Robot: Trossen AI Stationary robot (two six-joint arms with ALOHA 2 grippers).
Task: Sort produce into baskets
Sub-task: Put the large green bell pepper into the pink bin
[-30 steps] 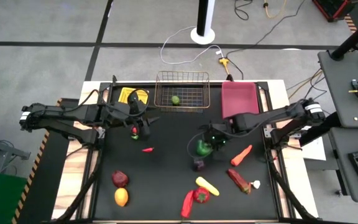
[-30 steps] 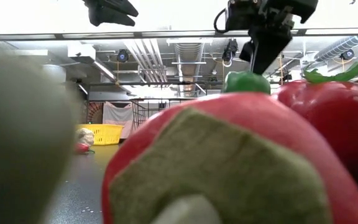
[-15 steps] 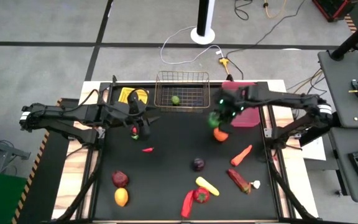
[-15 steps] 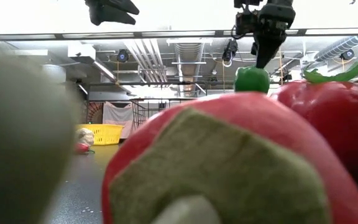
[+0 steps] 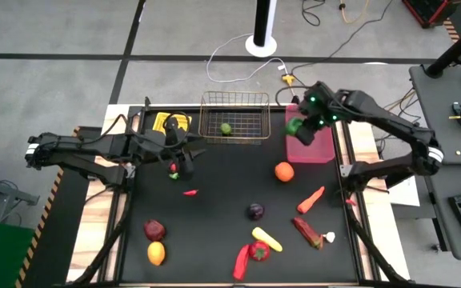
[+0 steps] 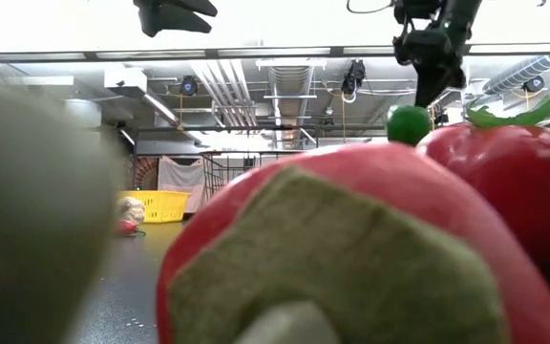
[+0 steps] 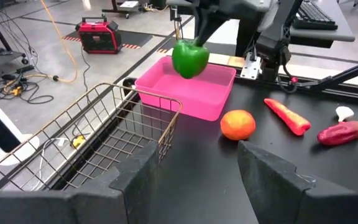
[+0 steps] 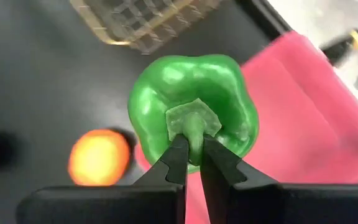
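Note:
My right gripper (image 5: pixel 302 124) hangs over the left edge of the pink bin (image 5: pixel 317 144), shut on a green pepper (image 8: pixel 191 109) that also shows in the left wrist view (image 7: pixel 189 58). My left gripper (image 5: pixel 184 158) waits open, with nothing between its fingers, near the yellow tray (image 5: pixel 172 122); a small red fruit (image 5: pixel 174 169) lies on the table by it. The wire basket (image 5: pixel 233 118) holds a green lime (image 5: pixel 226 128). An orange (image 5: pixel 284 172) rests on the table in front of the bin. My right gripper pinches the pepper's pale green stem (image 8: pixel 193 126) between its two fingertips, coming from above and slanting down. The pepper hangs below the fingers, stem up, lifted clear of the table and above the bin.
Loose produce lies on the table's near half: a carrot (image 5: pixel 311 199), a purple fruit (image 5: pixel 255 211), a yellow one (image 5: pixel 266 238), a red pepper (image 5: pixel 258 251), red chilies (image 5: pixel 241 262), a dark red fruit (image 5: pixel 154 230), a lemon (image 5: pixel 156 254). The red pepper (image 6: pixel 351 258) fills the low view.
My right gripper has carried the green pepper up and away from the table's middle, toward the far right, to above the pink bin's left edge, turning as it went. The pepper stays hanging by its stem. The purple fruit that lay beneath it now shows.

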